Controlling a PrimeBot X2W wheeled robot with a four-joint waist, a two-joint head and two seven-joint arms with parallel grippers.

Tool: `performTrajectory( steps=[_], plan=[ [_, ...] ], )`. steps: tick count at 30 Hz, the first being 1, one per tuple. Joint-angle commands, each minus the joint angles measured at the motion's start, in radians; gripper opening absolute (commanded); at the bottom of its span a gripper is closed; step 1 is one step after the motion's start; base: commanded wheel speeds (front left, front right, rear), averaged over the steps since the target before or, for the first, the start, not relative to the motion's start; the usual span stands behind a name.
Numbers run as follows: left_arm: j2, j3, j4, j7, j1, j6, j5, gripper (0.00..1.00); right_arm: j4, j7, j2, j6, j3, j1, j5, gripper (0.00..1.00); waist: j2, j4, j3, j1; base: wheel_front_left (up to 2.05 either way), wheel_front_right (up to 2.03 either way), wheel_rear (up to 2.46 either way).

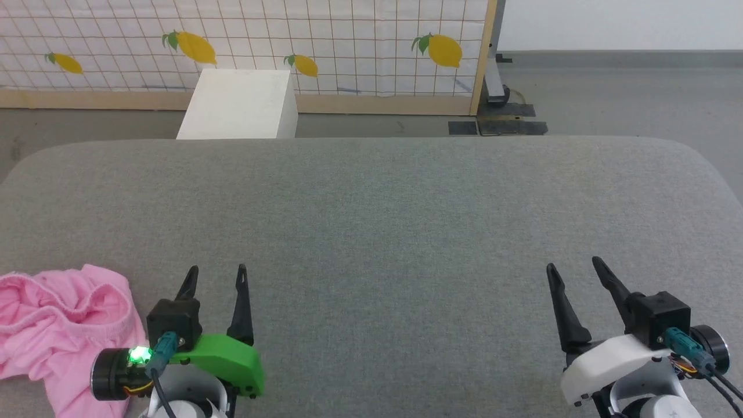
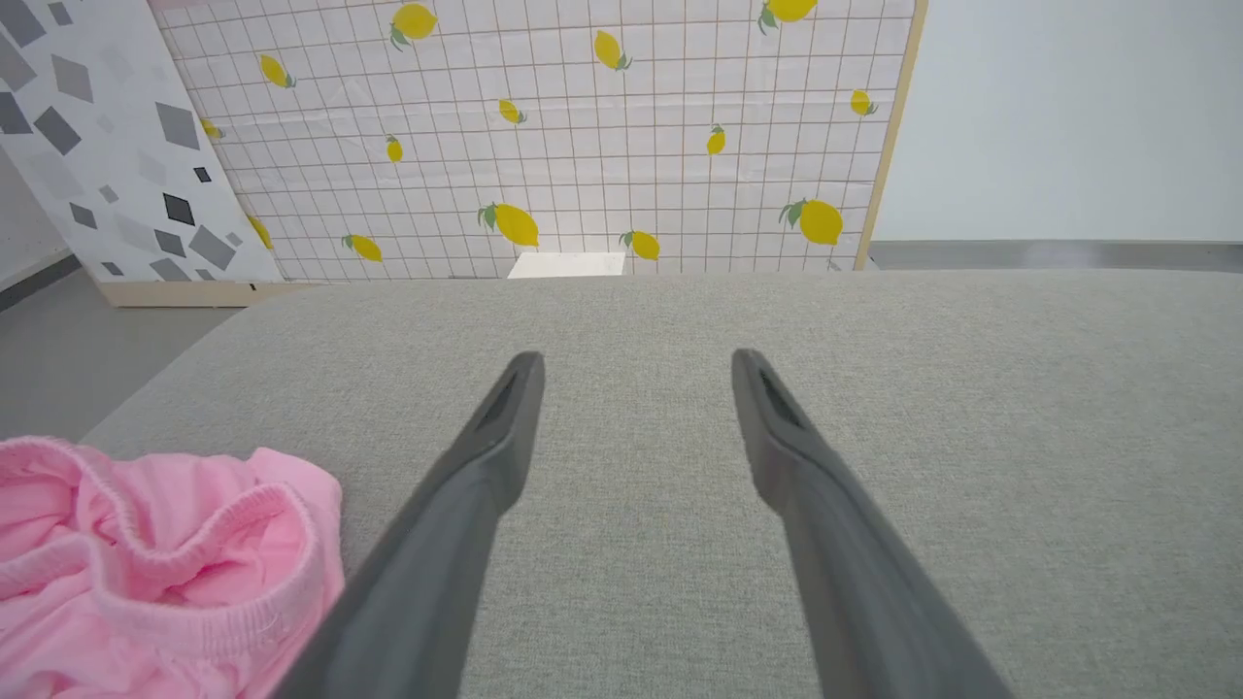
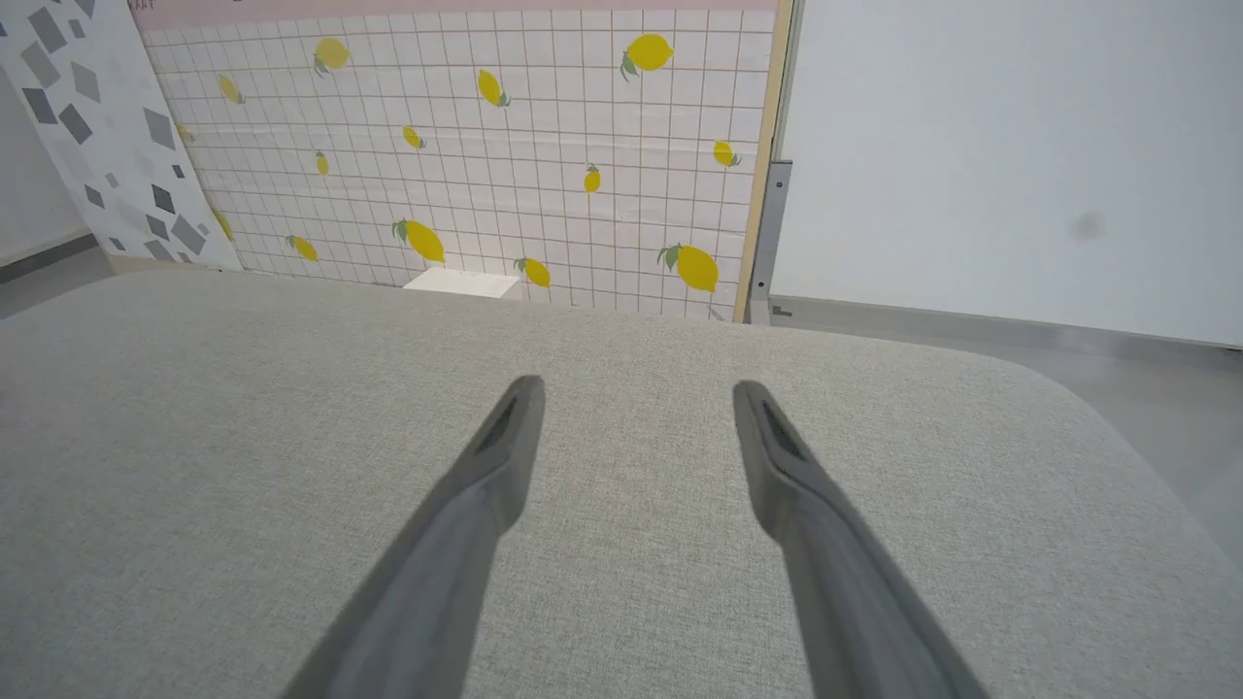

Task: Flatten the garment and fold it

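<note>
The pink garment [image 1: 61, 325] lies crumpled at the near left of the grey padded table [image 1: 371, 220], its gathered waistband bunched on top. In the left wrist view the garment [image 2: 146, 573] sits at the lower left, just beside my left finger. My left gripper [image 1: 217, 270] stands open to the right of the garment, with nothing between its fingers; its own view shows the left gripper [image 2: 636, 361] over bare cloth. Far to the right my right gripper [image 1: 574, 266] is open and empty, and in its own view the right gripper [image 3: 636, 388] hovers over bare table.
A white box [image 1: 241, 104] stands on the floor behind the table's far edge. Behind it is a lemon-print grid panel [image 1: 325, 40] in a wooden frame. The table's rounded right corner [image 3: 1097, 427] drops off to grey floor.
</note>
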Motion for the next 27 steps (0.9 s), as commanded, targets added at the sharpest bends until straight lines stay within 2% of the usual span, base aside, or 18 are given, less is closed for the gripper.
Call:
performTrajectory(
  steps=[1,27],
  plan=[
    [-0.001,0.001,0.005,-0.011,0.006,0.008,-0.009,1.00,0.005,-0.012,0.000,0.000,0.003,0.013,0.012,1.00,0.0013,0.007,0.000,0.0000,0.00,0.00,0.00],
    [0.000,0.000,0.028,-0.068,0.032,0.023,-0.034,1.00,0.038,-0.070,0.000,-0.001,0.016,0.037,0.068,1.00,0.0030,0.196,-0.003,0.0000,0.00,0.00,0.00]
  ],
)
